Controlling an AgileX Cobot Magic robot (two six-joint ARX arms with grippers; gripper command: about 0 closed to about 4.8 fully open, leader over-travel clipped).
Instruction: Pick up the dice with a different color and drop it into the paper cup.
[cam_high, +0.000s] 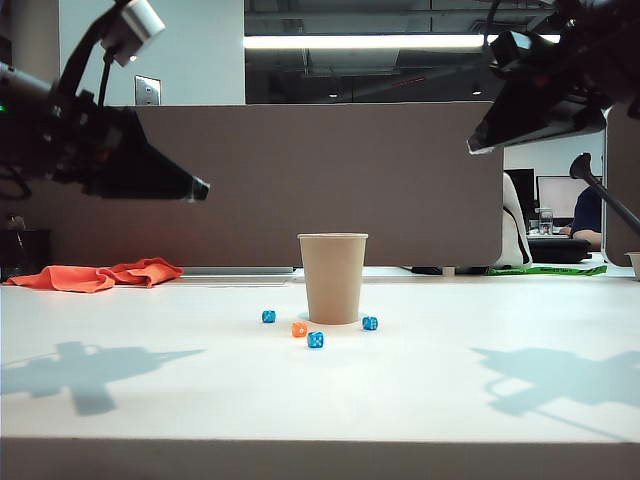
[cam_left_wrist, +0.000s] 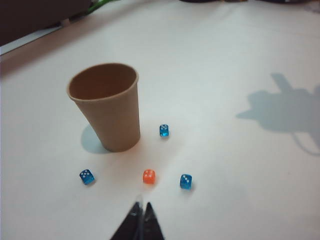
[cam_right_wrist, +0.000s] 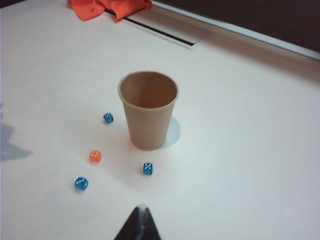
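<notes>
The tan paper cup stands upright and empty mid-table. Just left of its base lies the small orange die, among three blue dice. My left gripper hangs high at the left, shut and holding nothing; in its wrist view the tips point toward the orange die from above. High at the right, my right gripper is also shut and bare, well clear of the table.
An orange cloth lies at the back left of the white table. A grey partition runs behind the table. Both arms cast shadows on the tabletop at left and right.
</notes>
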